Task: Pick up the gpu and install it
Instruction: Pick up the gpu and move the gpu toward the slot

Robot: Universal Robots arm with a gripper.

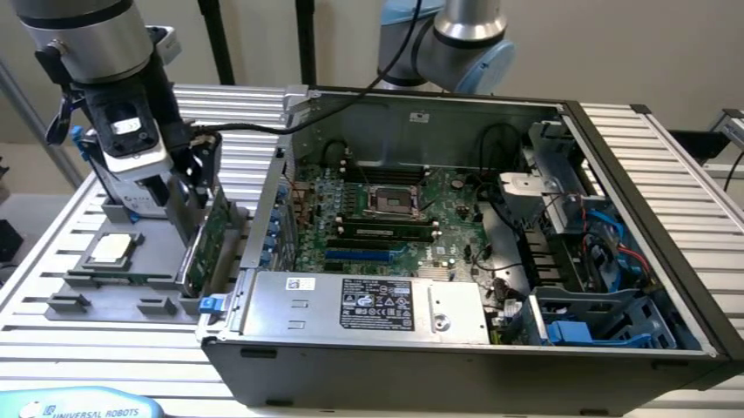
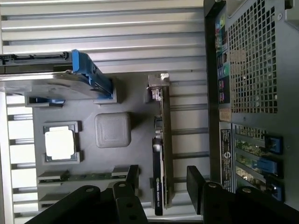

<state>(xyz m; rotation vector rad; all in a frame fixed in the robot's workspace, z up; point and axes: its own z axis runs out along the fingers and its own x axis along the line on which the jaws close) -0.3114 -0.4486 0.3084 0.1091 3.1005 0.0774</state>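
Note:
The gpu [image 2: 163, 154] is a thin green card standing on edge in a grey holder tray [image 2: 135, 100], with its metal bracket [image 2: 159, 83] at one end. In the exterior view the gpu [image 1: 213, 248] stands just outside the computer case's left wall. My gripper [image 2: 163, 183] is open, one finger on each side of the card, and neither pad touches it. From the exterior view my gripper [image 1: 192, 228] hangs low over the tray, right above the card.
The open computer case [image 1: 651, 174] holds the large motherboard [image 1: 384, 218] and a power supply [image 1: 361, 305]. The tray [image 1: 117, 300] also carries a CPU [image 2: 60, 142], a hard drive with blue rails [image 2: 70, 81] and a memory stick [image 2: 88, 176]. The case's rear panel [image 2: 254, 70] stands close beside the card.

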